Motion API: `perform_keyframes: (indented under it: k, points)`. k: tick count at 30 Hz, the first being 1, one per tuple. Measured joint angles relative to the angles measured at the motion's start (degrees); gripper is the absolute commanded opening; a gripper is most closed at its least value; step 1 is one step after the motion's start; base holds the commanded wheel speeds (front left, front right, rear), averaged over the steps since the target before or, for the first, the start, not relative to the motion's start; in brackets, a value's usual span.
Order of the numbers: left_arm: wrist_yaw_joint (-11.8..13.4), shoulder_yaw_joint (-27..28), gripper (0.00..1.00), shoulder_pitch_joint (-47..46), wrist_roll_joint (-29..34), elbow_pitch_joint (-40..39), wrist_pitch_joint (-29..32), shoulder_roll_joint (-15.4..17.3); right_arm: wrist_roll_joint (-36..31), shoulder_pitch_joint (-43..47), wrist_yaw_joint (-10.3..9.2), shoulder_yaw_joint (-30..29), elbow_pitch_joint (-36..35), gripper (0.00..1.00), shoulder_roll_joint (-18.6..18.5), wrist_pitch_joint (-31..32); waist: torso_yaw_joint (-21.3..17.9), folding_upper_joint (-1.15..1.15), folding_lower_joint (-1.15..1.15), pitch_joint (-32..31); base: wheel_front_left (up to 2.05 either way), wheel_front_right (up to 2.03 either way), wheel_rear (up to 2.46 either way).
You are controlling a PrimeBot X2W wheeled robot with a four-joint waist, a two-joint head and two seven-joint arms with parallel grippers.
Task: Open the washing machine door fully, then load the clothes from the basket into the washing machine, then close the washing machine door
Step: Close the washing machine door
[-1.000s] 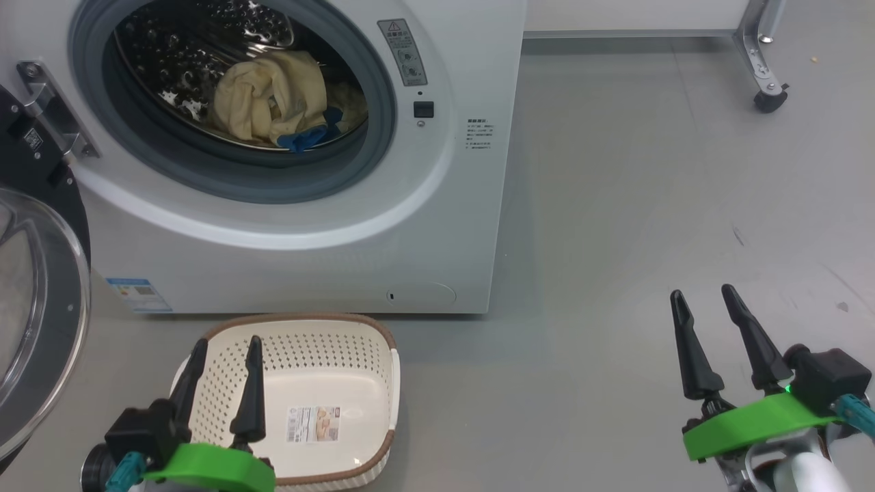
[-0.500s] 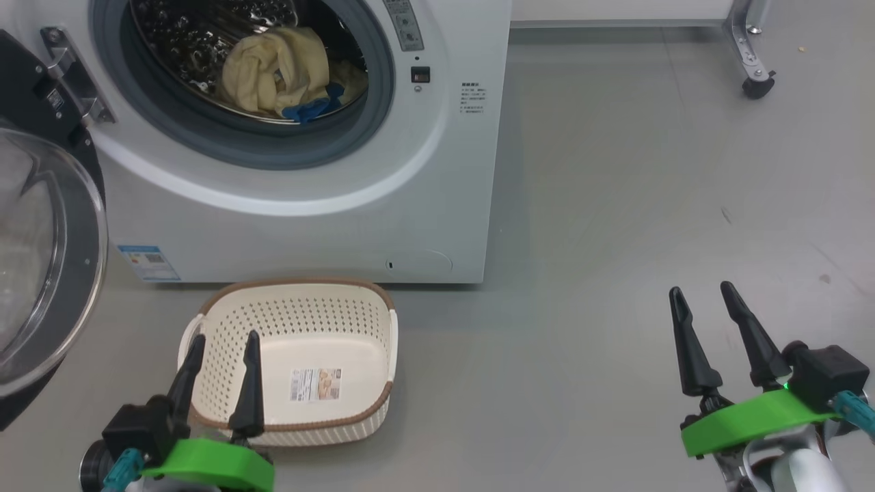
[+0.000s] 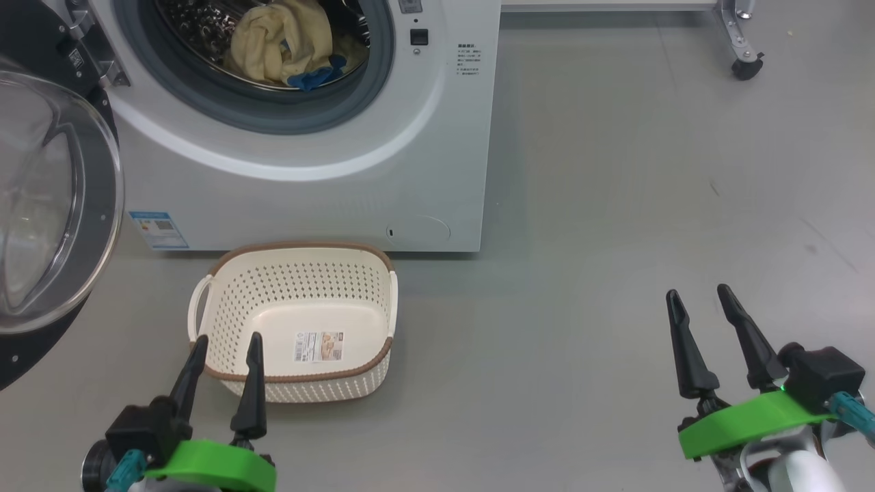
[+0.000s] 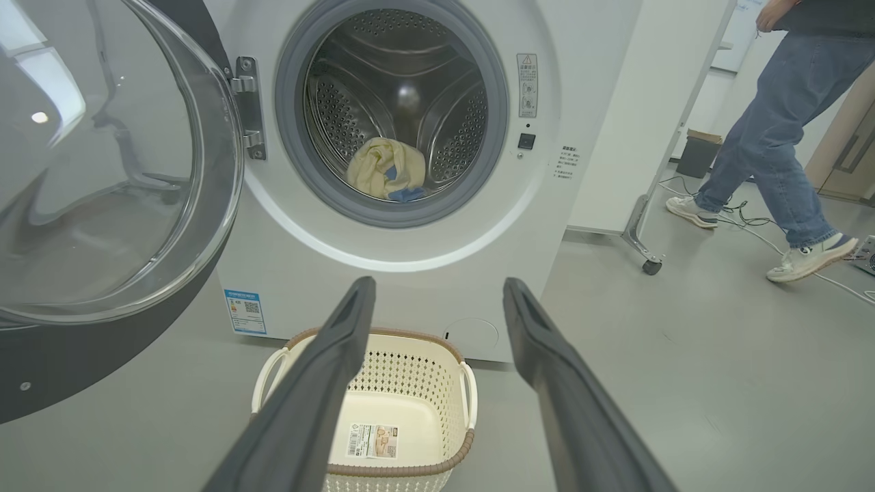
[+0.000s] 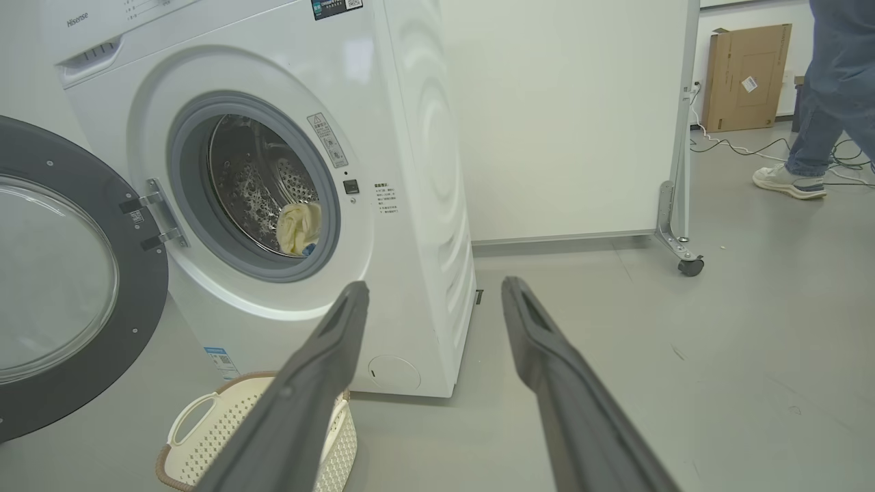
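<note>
Left claw spread, empty, above basket near rim; right claw spread, empty, well apart rightward.

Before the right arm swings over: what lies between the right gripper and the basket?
The head view shows bare grey floor all the way from right gripper to basket.

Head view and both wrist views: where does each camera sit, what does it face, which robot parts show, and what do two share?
Head view: on the head, looking down at the basket; left end effector and right end effector show.
Left wrist view: left wrist, facing the washing machine squarely; own fingers.
Right wrist view: right wrist, facing it obliquely; own fingers.
Both share the clothes.
</note>
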Motion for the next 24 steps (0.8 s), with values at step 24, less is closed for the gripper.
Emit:
perform_keyframes:
  k: [24]
  points:
    - [-0.33,0.22,1.0,-0.03,0.43,0.03,0.0,-0.77,0.01,-0.01,0.0,-0.05,0.01,1.0,0.0,-0.01,0.31,0.0,0.0,-0.04,-0.02,0.02,0.0]
